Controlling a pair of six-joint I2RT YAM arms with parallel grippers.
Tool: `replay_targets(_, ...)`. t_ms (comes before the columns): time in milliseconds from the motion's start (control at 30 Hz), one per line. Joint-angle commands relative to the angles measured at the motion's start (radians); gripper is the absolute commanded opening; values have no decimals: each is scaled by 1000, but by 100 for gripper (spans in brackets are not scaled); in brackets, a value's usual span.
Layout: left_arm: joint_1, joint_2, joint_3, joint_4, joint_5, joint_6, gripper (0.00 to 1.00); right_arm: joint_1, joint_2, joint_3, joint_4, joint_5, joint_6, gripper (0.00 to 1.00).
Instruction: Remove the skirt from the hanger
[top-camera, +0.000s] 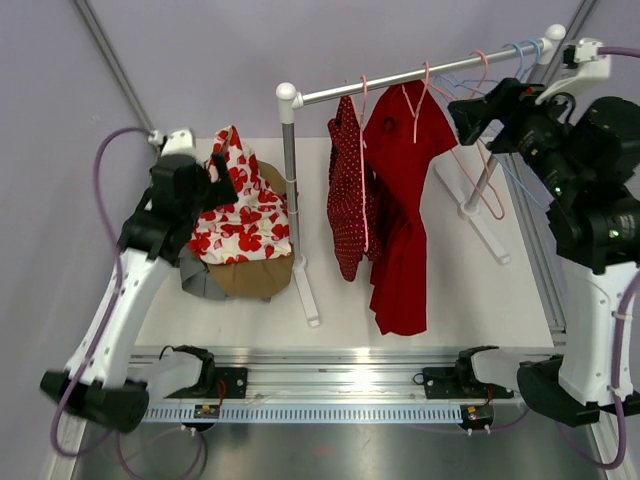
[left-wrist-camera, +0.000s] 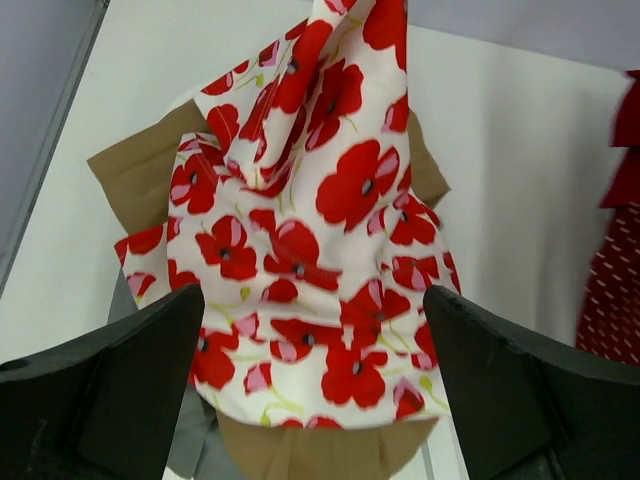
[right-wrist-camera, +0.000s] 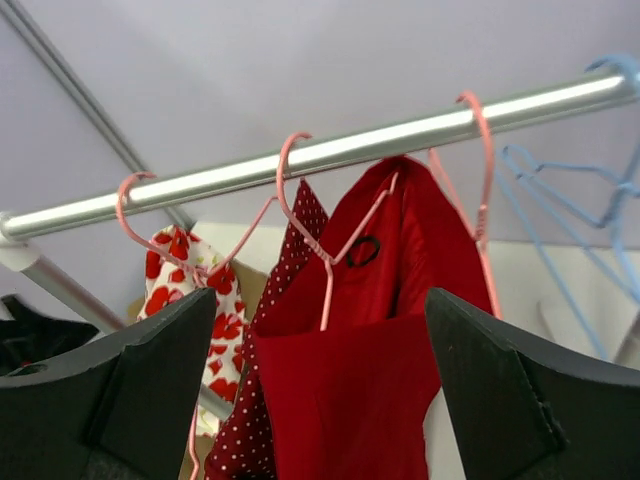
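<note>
The left claw (left-wrist-camera: 315, 330) is released, its fingers (left-wrist-camera: 120, 390) spread wide and grasping nothing. Just ahead of it and below, the poppy-print skirt (left-wrist-camera: 330, 220) lies heaped on a brown garment (left-wrist-camera: 140, 170) and a grey one (left-wrist-camera: 190, 445) on the white bench (left-wrist-camera: 500, 150), one fold rising to a peak beyond the claw. The right claw (right-wrist-camera: 320, 310) is also released and empty. Above and ahead of it runs the rack rail (right-wrist-camera: 330, 150); a red dress (right-wrist-camera: 340, 400) hangs straight ahead, a dotted garment (right-wrist-camera: 245, 440) to its left, a pink hanger (right-wrist-camera: 478, 170) to its right.
</note>
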Motion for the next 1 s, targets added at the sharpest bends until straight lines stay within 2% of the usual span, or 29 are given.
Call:
replay_targets(0, -11, -198, -117, -5, 83, -45, 95, 3, 94, -68, 56, -137, 62, 92)
replay_targets(100, -13, -311, -240, -68, 54, -54, 95, 7, 104, -140, 126, -152, 91, 87)
replay_targets(300, -13, -483, -447, -112, 49, -72, 94, 64, 188, -156, 165, -126, 102, 86)
replay_targets(400, -22, -506, -466, -109, 55, -88, 94, 84, 216, -158, 186, -104, 108, 80)
replay_targets(433, -25, -515, -467, -102, 60, -88, 94, 90, 220, -158, 192, -98, 110, 74)
replay_targets(633, -30, -505, -477, -95, 80, -82, 93, 110, 245, -152, 208, -65, 108, 64)
replay_targets(767, -33, -514, -478, -94, 81, -82, 93, 116, 252, -145, 203, -45, 108, 33)
replay_targets(800, -33, -515, -480, -92, 83, -80, 93, 116, 256, -141, 199, -43, 107, 19)
replay_targets(867, -36, -515, -480, -94, 83, -80, 93, 116, 254, -136, 196, -35, 104, 1)
replay_targets(967, -37, -515, -475, -95, 83, -77, 93, 118, 245, -129, 192, -35, 96, 0)
